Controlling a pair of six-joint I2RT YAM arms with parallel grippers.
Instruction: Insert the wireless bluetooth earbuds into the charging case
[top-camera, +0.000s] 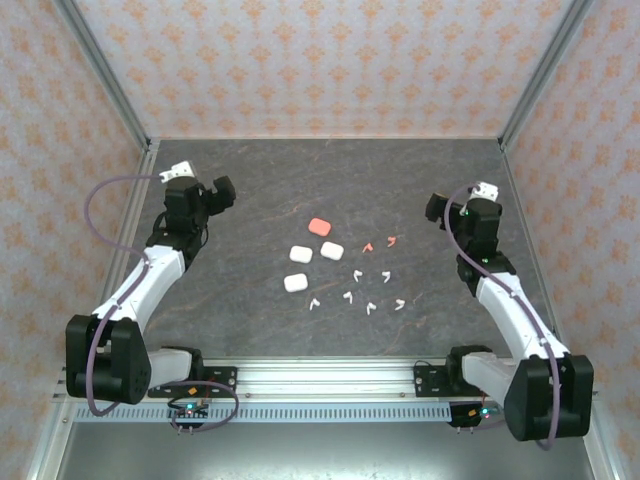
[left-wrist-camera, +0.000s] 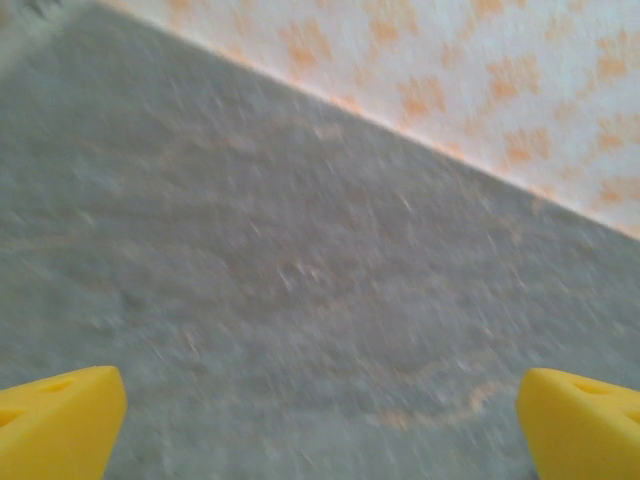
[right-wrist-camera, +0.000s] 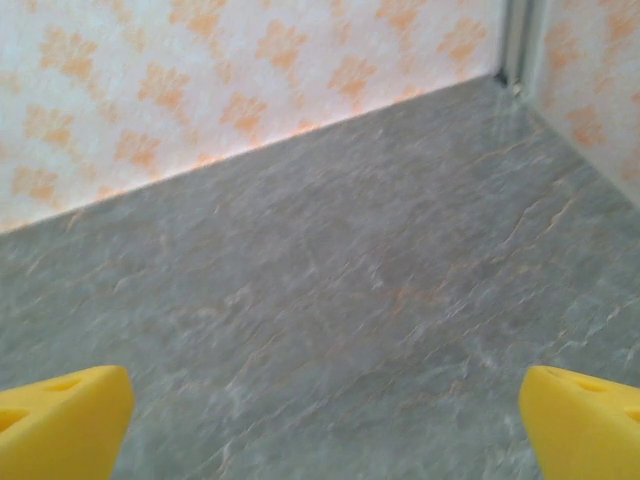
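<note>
- Left arm (top-camera: 150, 272): bent, reaching up the left side; left gripper (top-camera: 222, 190) spread wide, empty.
- Bench (top-camera: 260, 180): grey stone-look top; orange-patterned walls (top-camera: 320, 60).
- Earbuds (top-camera: 348, 296): loose on mid-bench, just right of four cases (top-camera: 301, 254), well apart from both grippers.
- Right arm (top-camera: 500, 290): bent likewise; right gripper (top-camera: 437, 207) spread wide, empty.

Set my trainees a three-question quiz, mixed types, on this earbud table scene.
1. True or false: the left hand and the right hand are both open and empty.
2. How many charging cases lie on the table?
3. The two salmon-pink earbuds lie: A) inside a case; B) on the table, on the cases' right-arm side; C) in a hand.
Key: 1 true; 2 four (three white, one salmon-pink); 3 B.
</note>
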